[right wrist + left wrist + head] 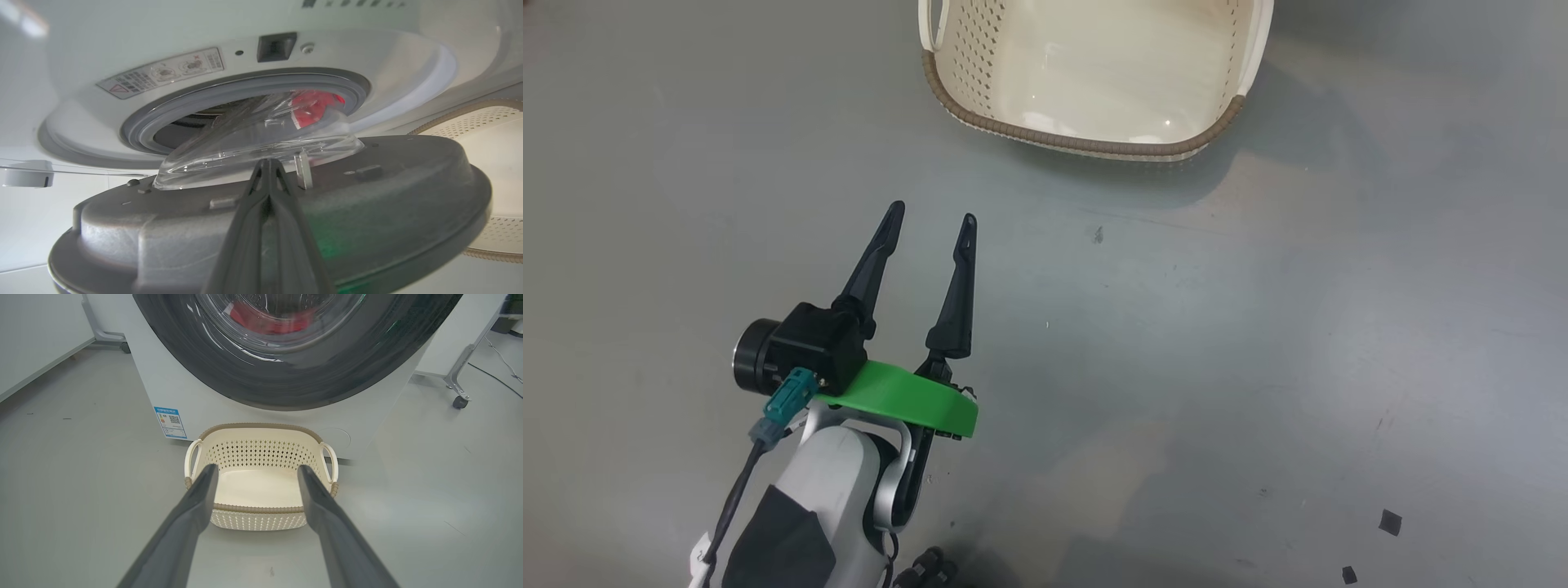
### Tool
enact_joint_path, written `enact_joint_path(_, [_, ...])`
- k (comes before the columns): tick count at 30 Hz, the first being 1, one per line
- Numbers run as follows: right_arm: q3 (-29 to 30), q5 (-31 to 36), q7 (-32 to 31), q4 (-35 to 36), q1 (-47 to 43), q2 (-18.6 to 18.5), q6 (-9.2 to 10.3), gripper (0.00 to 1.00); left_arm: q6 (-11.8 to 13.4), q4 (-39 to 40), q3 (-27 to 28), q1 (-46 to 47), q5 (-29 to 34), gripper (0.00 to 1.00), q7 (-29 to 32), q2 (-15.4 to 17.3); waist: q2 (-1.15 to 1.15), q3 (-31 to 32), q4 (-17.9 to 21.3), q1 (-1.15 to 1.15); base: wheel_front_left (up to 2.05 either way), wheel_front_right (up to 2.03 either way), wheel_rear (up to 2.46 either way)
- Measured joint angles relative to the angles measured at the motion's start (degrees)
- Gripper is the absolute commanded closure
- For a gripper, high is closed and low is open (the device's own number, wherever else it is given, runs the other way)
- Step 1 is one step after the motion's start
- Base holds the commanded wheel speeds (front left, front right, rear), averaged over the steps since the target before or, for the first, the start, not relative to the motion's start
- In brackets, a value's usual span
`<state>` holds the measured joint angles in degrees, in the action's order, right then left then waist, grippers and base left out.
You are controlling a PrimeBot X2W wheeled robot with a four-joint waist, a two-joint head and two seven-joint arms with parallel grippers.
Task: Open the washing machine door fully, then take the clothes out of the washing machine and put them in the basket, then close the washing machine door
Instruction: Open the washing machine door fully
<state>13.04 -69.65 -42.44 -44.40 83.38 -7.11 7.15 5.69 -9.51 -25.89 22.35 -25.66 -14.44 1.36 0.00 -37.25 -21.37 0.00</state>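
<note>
Left wrist view: two long dark left fingers spread wide, empty; one perforated cream basket, brown woven rim, just beyond their tips. Past it, one white washing machine, its glossy black round door ajar, red clothes behind domed glass. The right fingers press together, holding nothing, tips beside that glass.

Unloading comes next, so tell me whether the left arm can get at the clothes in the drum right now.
Probably not. The left end effector is open and low in front of the basket, and from there the glass of the washing machine door covers the clothes. The door is only ajar.
</note>
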Motion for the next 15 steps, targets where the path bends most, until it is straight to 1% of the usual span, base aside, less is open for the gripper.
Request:
enact_joint_path(5, [0.38, -0.98, -1.30, -0.94, -2.03, 0.35, -0.02, 1.00, 0.00, -0.49, 0.09, -0.12, 0.05, 0.00, -0.01, 0.00, 0.00, 1.73, 0.36, 0.00, 0.00, 0.00, 0.00])
enact_joint_path(8, [-0.02, -0.98, -2.20, -1.44, -3.10, 0.49, -0.52, 1.00, 0.00, -0.77, 0.14, -0.48, 0.18, 0.00, 0.00, 0.01, 0.00, 2.70, 0.59, 0.00, 0.00, 0.00, 0.00])
enact_joint_path(15, [-1.32, -1.30, -4.59, -2.38, -4.89, 1.10, -0.49, 1.00, 0.01, -0.93, 0.30, -1.59, 0.52, 0.00, 0.00, 0.02, 0.00, 4.67, 1.22, 0.00, 0.00, 0.00, 0.00])
